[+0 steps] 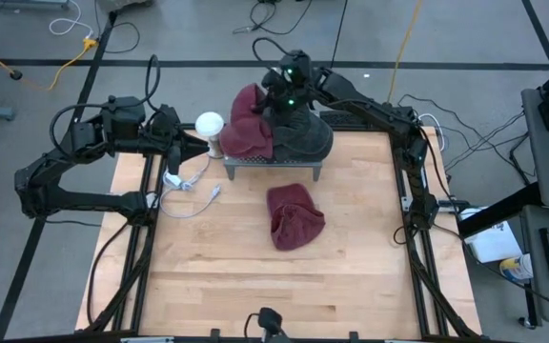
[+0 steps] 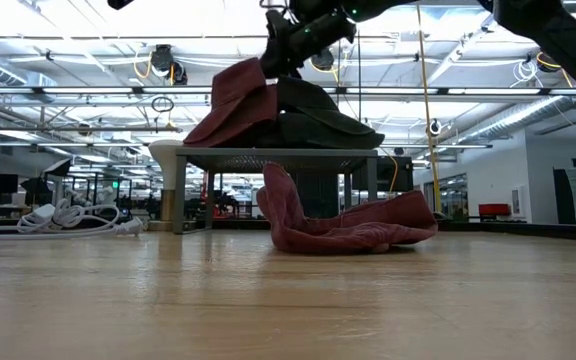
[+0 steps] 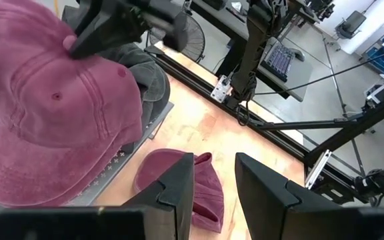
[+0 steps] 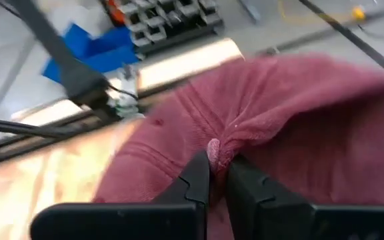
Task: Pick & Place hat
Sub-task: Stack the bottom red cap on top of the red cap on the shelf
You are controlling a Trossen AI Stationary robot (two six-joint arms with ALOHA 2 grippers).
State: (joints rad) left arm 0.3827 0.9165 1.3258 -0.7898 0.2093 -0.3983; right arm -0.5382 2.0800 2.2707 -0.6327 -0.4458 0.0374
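A maroon cap [image 1: 248, 122] leans on a dark grey hat [image 1: 305, 133] atop a small metal rack [image 1: 274, 168] near the table's far edge. My right gripper [image 1: 276, 98] stands over the rack and is shut on this cap [image 4: 292, 113]. A second maroon cap [image 1: 294, 217] lies crumpled on the table nearer the middle, also in the low view [image 2: 348, 225]. My left gripper [image 1: 198, 146] waits open left of the rack; its wrist view shows the open fingers [image 3: 213, 167] facing the cap on the table. My right gripper pinches a small raised fold of the maroon cap's crown [image 4: 213, 148] between its two fingers, coming from above and the far side. The cloth puckers toward the fingers. The cap slants down from the hold [image 2: 238, 95], its lower edge [image 2: 196, 140] near the rack's top on the left.
A white round-topped object [image 1: 210, 124] stands just left of the rack, close to my left gripper. A white cable with plugs [image 1: 184, 186] lies on the table's left part. Bare wood [image 1: 284, 286] stretches toward the near edge.
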